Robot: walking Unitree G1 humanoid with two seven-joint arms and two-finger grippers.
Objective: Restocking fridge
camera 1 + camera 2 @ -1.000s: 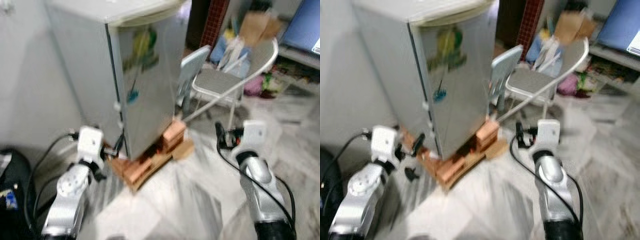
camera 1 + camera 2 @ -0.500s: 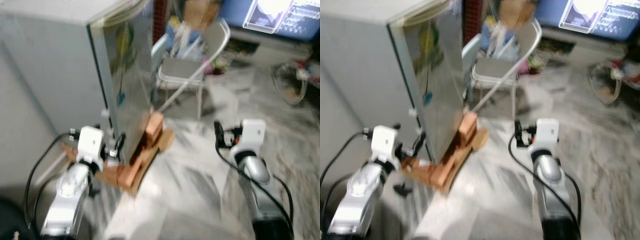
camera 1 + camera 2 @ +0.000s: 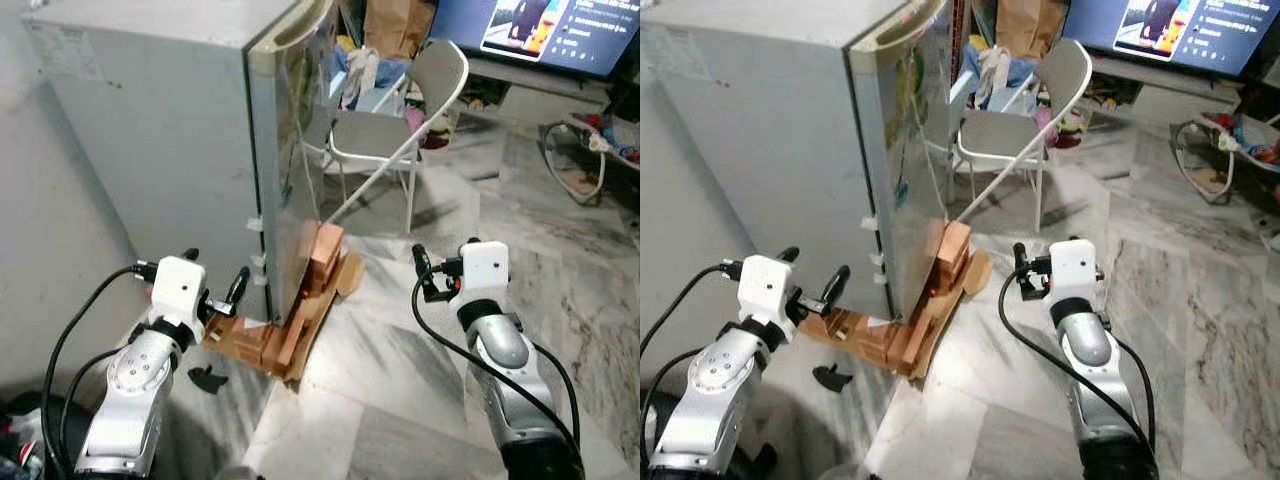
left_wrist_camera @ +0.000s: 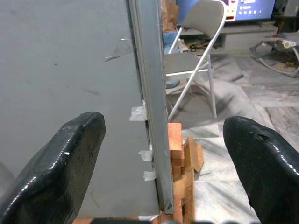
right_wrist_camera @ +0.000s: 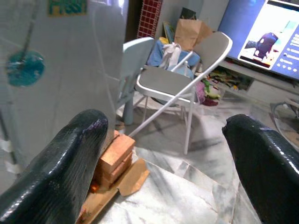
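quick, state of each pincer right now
left pincer: open, holding nothing, near the fridge
right pincer: open, holding nothing

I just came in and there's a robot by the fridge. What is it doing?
The robot stands facing the fridge, whose door is shut. The fridge sits on bricks and cardboard. Both arms are held out in front: the left gripper is open near the fridge's bottom corner, the right gripper is open over the marble floor. Neither holds or touches anything. A folding chair stands beyond the fridge. No restocking has begun.
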